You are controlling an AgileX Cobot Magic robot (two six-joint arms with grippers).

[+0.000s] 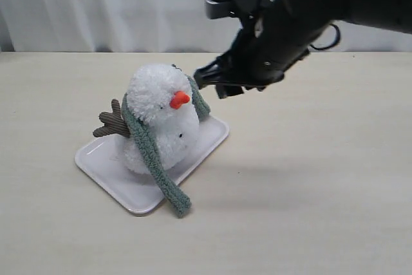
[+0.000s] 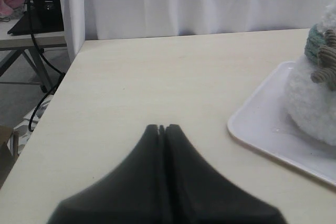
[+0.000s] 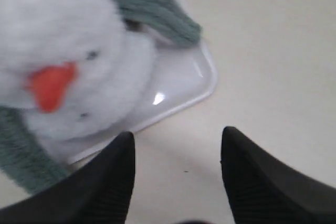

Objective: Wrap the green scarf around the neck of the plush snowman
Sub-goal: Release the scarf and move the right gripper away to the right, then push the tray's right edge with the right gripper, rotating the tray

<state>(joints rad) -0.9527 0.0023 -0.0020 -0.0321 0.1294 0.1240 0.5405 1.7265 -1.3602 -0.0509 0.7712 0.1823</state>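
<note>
On a pale beige table before a white curtain, a small fluffy white plush snowman with an orange cone nose sits upright on a glossy white rectangular tray. A long, fuzzy grey-green knit scarf is draped behind the toy's head and down both sides. One length runs down the front of the body, past a brown ribbed twig arm, and its rounded end lies over the tray's near rim on the table. The shorter length hangs down the opposite side of the head, towards the tray's far corner.

The robot's black right arm reaches in from above on that side, its right pincer spread wide and holding nothing, close beside the short scarf end. Whether it touches the fabric cannot be told. The left pincer is pressed together and empty, high over bare table near the tray's other side, well apart from the snowman.
</note>
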